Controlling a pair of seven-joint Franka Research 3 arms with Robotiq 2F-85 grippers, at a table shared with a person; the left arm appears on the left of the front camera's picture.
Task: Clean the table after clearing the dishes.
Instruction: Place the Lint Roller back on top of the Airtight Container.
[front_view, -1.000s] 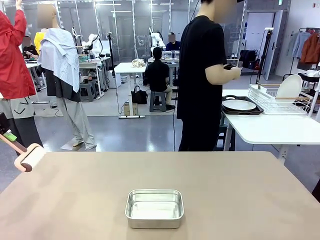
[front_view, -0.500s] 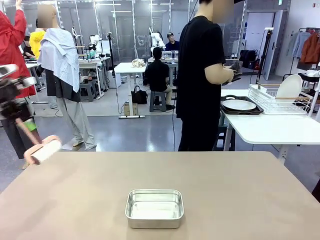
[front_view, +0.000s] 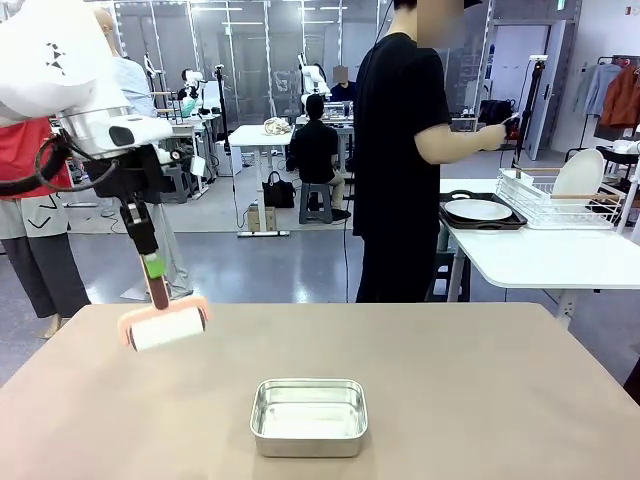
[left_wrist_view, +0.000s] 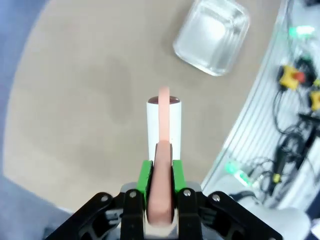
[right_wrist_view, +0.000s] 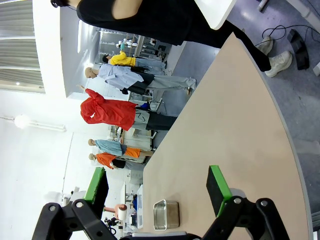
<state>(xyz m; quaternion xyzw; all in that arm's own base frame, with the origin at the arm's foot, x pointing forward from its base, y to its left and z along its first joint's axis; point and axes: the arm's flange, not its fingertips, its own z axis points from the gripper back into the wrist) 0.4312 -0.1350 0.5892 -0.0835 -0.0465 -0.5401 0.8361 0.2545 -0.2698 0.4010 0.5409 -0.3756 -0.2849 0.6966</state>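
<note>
My left gripper (front_view: 153, 268) comes down from the upper left, shut on the pink handle of a lint roller (front_view: 165, 326). The roller's white roll hangs in the air over the far left part of the beige table (front_view: 480, 400); it does not touch. In the left wrist view the green pads of the left gripper (left_wrist_view: 160, 180) clamp the pink handle, and the lint roller (left_wrist_view: 164, 125) points out over the table (left_wrist_view: 75, 100). My right gripper (right_wrist_view: 157, 187) is open above the table (right_wrist_view: 235, 125) with nothing between its fingers. One of the dishes (front_view: 478, 210), a white plate on a dark tray, sits on the white side table.
A small steel pan (front_view: 308, 415) stands near the middle front of the table, also seen as the pan (left_wrist_view: 212, 35) and the pan (right_wrist_view: 166, 215). A person (front_view: 400, 150) in black stands at the far edge, turned to the white side table (front_view: 540, 262) with a dish rack (front_view: 560, 195).
My left arm has swung in from the left edge, carrying the roller to the right and over the table's far left part. The person's hand has risen a little.
</note>
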